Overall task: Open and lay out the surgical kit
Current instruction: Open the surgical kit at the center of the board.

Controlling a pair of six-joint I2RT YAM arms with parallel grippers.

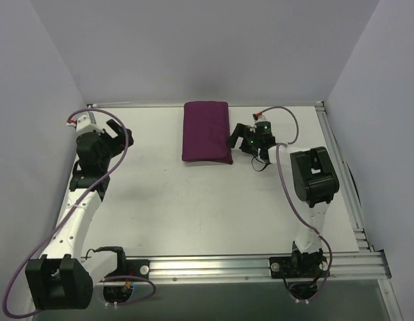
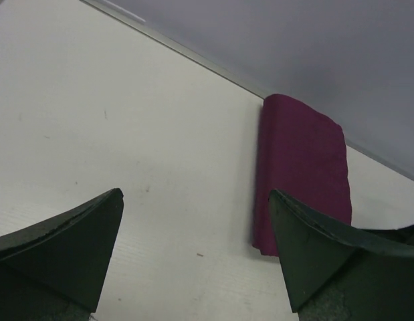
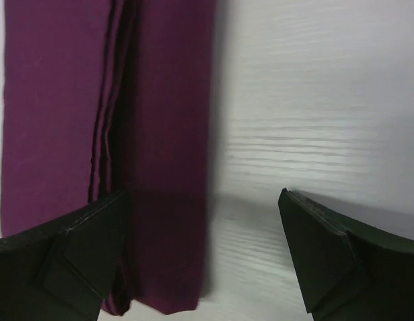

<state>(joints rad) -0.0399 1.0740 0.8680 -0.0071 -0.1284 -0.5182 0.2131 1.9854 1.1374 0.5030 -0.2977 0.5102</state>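
**Hands spread wide, kit wrapped shut: the danger is in which fold gets pinched**

**Top view.** The right hand (image 1: pixel 245 148) has its jaws apart and holds nothing. It sits just beside the right long edge of the surgical kit (image 1: pixel 206 130). The kit shows only as a folded magenta cloth wrap, flat at the far middle of the bench (image 1: pixel 193 207) and near the back rail (image 1: pixel 273 105). The left hand (image 1: pixel 113 144) is equally spread and empty, well apart at the far left. No tray or instruments show, so they are presumably inside. Nothing pins the bundle down, so a sideways tug would likely drag the whole package instead of unfolding it. A drag toward the rail would leave little space to lay things out.

**Left wrist view.** The left hand (image 2: pixel 195 200) frames bare bench, and the cloth wrap (image 2: pixel 300 167) lies off to one side, partly behind one finger. Closing here would catch nothing. Reaching the wrap means crossing toward the other arm's space, where the two arms could collide.

**Right wrist view.** The right hand (image 3: pixel 203 197) straddles the wrap's edge, with one finger above cloth and the other above bare bench. Whether either finger touches anything cannot be told. Stacked fold edges (image 3: pixel 106 134) run lengthwise along the wrap (image 3: pixel 53 100).

- **Closing at this height:** the hand would probably bite the full thickness and lift the whole bundle, so hidden steel pieces could slide out and scatter.
- **Closing too shallow:** the cloth may simply slip free.
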